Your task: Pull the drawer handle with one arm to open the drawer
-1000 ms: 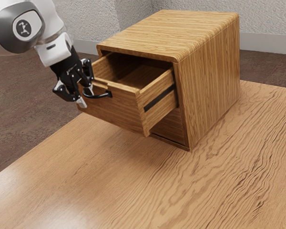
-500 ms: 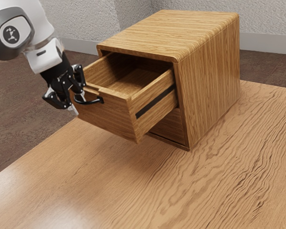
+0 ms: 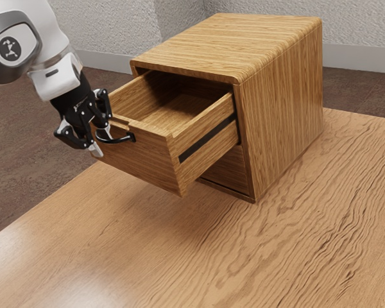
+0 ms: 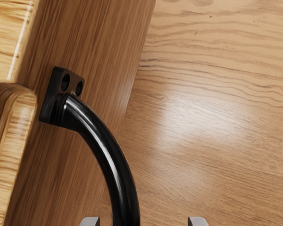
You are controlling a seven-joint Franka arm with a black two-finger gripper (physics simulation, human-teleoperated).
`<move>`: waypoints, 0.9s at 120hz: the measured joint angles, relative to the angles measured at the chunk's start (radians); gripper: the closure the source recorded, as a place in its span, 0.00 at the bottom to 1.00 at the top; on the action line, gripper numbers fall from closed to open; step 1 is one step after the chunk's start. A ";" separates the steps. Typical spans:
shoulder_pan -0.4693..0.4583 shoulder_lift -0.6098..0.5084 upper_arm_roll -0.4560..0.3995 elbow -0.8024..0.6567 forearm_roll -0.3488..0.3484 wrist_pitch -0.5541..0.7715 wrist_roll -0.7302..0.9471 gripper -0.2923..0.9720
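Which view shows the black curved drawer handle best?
The wrist view: the black curved drawer handle appears close, with its two-holed mounting plate. The exterior view shows it small, partly behind the black two-finger gripper.

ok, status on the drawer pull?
Tool open around the black handle. Drawer stands well out of the cabinet. Nothing blocking the drawer.

The broad, light-brown wood-grain counter (image 3: 244,256) carries a boxy, oak-coloured wooden cabinet (image 3: 279,109), standing upright toward one o'clock, its base flat on the surface.
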 joint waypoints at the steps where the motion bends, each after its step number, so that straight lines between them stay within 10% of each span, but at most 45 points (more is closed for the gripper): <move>1: 0.000 0.000 0.000 0.000 0.000 0.000 0.000 0.63; 42: -0.001 0.009 0.001 0.004 0.001 0.023 0.000 0.71; 108: 0.004 0.000 0.000 0.010 -0.001 0.013 0.000 0.48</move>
